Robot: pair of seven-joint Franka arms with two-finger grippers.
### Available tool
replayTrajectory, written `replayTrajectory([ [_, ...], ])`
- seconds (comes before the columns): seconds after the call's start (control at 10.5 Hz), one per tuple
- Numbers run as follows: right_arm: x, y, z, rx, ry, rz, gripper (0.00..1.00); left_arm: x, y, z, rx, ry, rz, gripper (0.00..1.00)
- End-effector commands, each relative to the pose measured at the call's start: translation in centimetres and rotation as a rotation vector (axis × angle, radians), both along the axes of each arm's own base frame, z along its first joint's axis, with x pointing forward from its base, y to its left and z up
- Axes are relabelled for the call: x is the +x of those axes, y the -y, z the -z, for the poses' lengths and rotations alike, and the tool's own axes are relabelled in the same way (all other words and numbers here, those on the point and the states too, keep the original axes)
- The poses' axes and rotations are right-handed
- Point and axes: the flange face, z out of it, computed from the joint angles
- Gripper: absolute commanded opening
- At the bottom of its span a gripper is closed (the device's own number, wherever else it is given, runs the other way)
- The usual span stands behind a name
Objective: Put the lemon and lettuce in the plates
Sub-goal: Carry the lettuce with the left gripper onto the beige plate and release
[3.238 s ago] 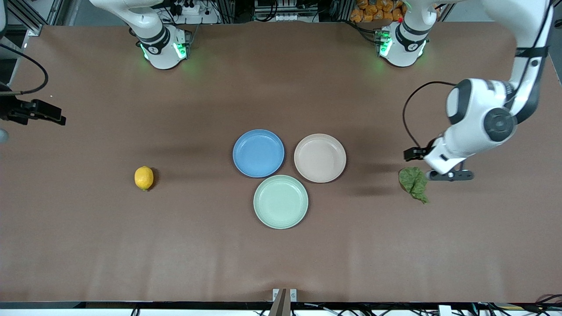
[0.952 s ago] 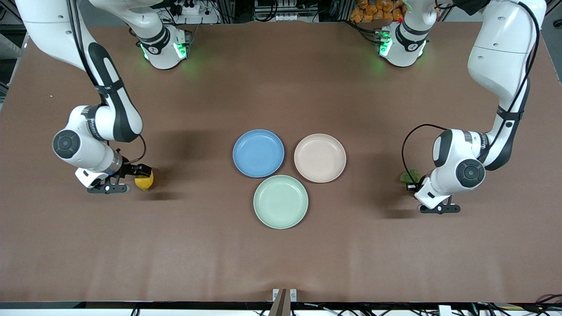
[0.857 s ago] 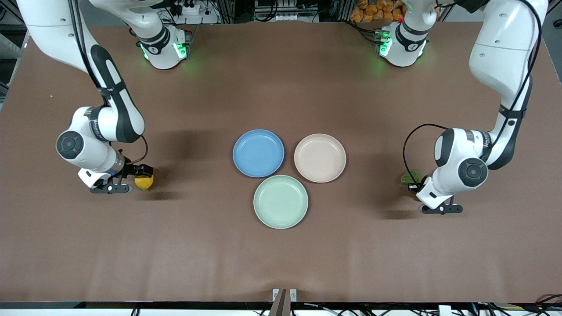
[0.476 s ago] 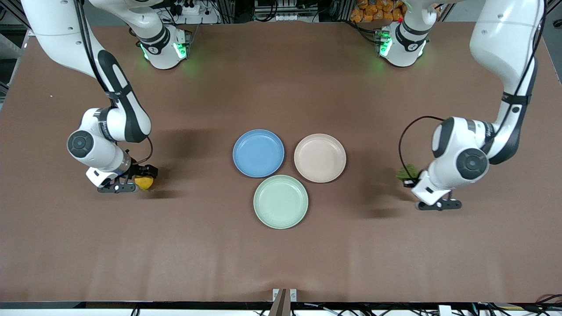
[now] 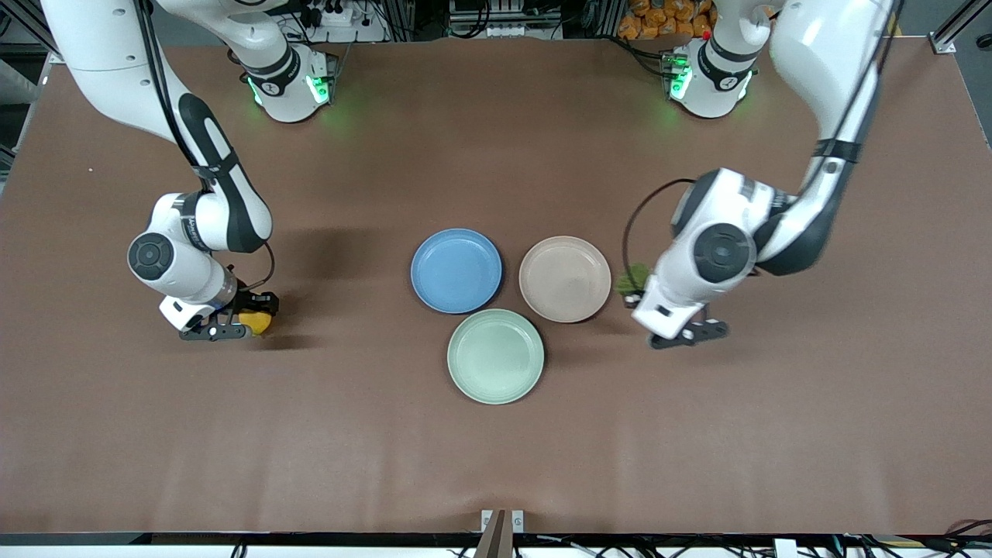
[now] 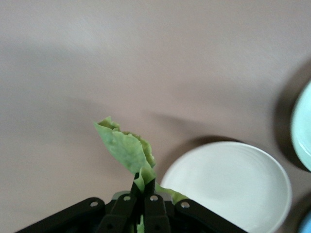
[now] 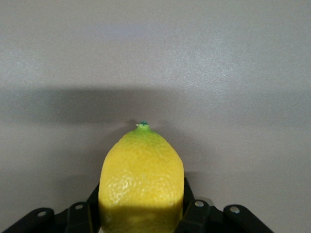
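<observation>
Wrist views, left tool (image 6: 144, 194) pinching lettuce (image 6: 125, 148), right tool (image 7: 141, 213) seemingly clamping lemon (image 7: 141, 179).

- My table (image 5: 496, 465) wears a matt brown covering, smooth with faint creases along the lower frame.
- The lemon (image 7: 141, 182) I hold has a pebbled, faintly shiny rind.
- The lettuce (image 6: 127, 150) looks thin, wrinkled and matt.
- The beige-pink plate (image 5: 565, 279), blue plate (image 5: 456, 270) and mint-green plate (image 5: 496, 356) look like smooth matt plastic.
- My arms' shells are glossy white plastic; the right gripper (image 7: 141, 213) fingers look matt black.
</observation>
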Motion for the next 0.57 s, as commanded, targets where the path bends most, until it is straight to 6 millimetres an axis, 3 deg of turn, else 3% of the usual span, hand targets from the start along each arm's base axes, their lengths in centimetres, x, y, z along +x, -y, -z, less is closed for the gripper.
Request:
replayTrajectory([
  [0.0,-0.1,-0.6,0.0,0.009,0.003,-0.006,0.24,-1.9,4.5,3.6,0.026,-0.061,-0.077,0.00],
  [0.1,-0.1,-1.0,0.1,0.012,-0.001,-0.013,0.21,-3.8,7.4,5.4,0.056,-0.072,-0.098,0.00],
  [0.38,-0.1,-1.1,0.1,0.013,-0.002,-0.016,0.13,-4.4,8.3,7.9,0.080,-0.095,-0.144,0.00],
  [0.48,-0.1,-1.1,0.1,0.013,-0.002,-0.016,0.09,-4.1,8.1,8.3,0.078,-0.098,-0.136,0.11],
])
